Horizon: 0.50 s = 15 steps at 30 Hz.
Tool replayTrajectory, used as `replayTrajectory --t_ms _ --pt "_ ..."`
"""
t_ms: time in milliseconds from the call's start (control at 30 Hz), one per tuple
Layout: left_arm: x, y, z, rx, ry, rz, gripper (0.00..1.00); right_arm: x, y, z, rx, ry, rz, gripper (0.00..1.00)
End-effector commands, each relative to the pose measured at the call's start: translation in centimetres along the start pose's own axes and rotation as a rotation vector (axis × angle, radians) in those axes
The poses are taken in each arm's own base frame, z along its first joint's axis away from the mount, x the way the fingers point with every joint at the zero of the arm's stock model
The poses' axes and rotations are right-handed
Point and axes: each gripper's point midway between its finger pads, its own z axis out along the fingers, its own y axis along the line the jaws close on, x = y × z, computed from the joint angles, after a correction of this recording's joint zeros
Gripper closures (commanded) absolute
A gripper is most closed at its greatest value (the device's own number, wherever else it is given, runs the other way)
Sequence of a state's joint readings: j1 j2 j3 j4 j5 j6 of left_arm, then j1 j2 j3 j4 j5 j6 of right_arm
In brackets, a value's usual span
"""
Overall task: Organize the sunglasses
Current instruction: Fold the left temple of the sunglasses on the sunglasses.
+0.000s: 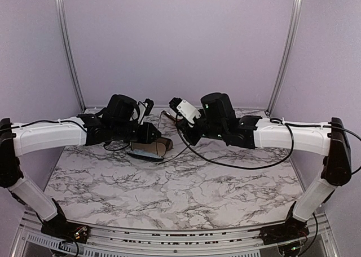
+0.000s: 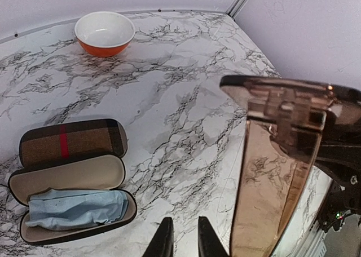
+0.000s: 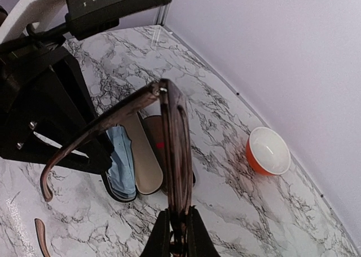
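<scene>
My right gripper [image 3: 177, 237] is shut on the front frame of the brown sunglasses [image 3: 175, 155] and holds them edge-up above the table. One of their arms is unfolded and reaches left in front of the left arm's black gripper body [image 3: 45, 116]. The left wrist view has the same sunglasses [image 2: 265, 178] close on the right, with a see-through brown lens. My left gripper [image 2: 184, 241] hangs beside them, its fingers a narrow gap apart with only marble between. Below lies the open brown case [image 2: 73, 181] with a red stripe and a blue cloth [image 2: 76, 207] inside.
An orange bowl [image 2: 104, 32] with a white inside stands near the back wall. The dark flat oblong thing [image 1: 144, 155] at the front of the case [image 1: 155, 146] is its lower shell, with the blue cloth in it. Purple walls close the back and both sides.
</scene>
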State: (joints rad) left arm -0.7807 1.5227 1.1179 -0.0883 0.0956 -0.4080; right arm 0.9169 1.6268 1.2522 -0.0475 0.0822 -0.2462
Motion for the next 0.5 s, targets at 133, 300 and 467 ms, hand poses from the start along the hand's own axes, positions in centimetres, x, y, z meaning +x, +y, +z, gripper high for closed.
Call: replayTrajectory --t_ms 133,300,467 --pt "0.0 -0.4 2.0 -0.026 0.045 -0.006 0.85 -2.3 1.1 0.3 0.011 -0.037 0.034 0.95" --pt "-0.2 -0.6 3.1 -0.034 0.056 -0.021 0.85 -2.2 1.4 0.9 0.032 -0.027 0.067 0.95" --pt "-0.5 -0.2 3.8 -0.065 0.055 -0.034 0.86 -2.2 2.0 1.5 0.045 -0.024 0.082 0.94"
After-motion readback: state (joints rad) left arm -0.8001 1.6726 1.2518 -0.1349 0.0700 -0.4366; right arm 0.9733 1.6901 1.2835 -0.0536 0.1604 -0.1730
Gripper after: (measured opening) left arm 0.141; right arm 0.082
